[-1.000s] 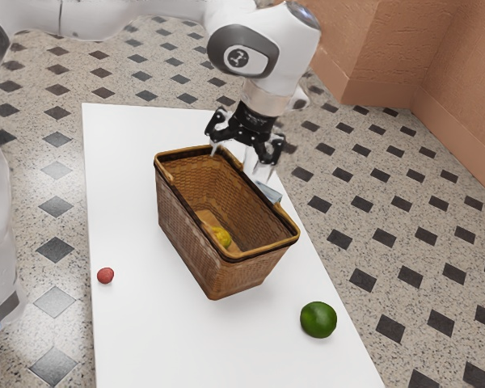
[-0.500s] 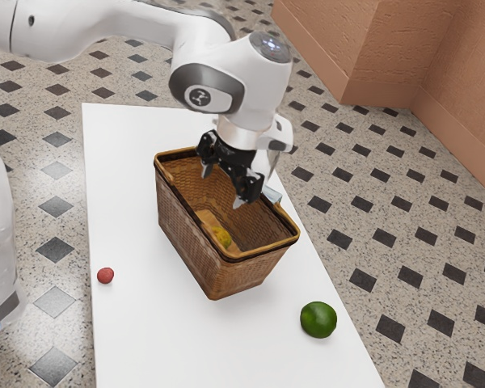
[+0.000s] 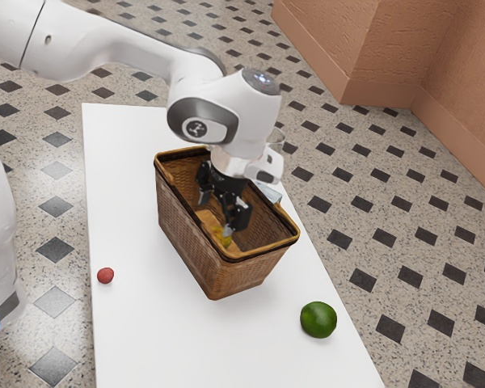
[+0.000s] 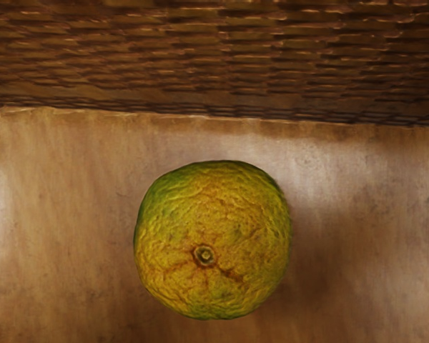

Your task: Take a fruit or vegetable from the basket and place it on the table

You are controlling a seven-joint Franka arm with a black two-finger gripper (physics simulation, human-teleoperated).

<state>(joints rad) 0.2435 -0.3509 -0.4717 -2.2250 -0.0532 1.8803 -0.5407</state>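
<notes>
Fingers parted wide, a black gripper (image 3: pixel 216 217) hangs inside a wicker basket (image 3: pixel 186 242), apparently to straddle the yellow-green fruit (image 4: pixel 213 239) on its floor, toward 5 o'clock in the exterior view. There, a fingertip partly masks the fruit; contact is unclear. At 2 o'clock, the rim half hides a grey object (image 3: pixel 269 192).

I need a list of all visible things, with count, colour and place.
Woven rectangular basket: 1, brown, on table.
Round wrinkled fruit: 1, yellow-green, in basket.
Small round item: 1, red, on table.
Large round fruit: 1, dark green, on table.
Unidentified thing: at least 1, grey, behind basket.
Rectangular table: 1, white, under basket.
Tiled floor: 1, speckled grey, around table.
Wall: 1, terracotta, behind.
Arm: 1, white, above basket.
Open gripper: 1, black, in basket.
</notes>
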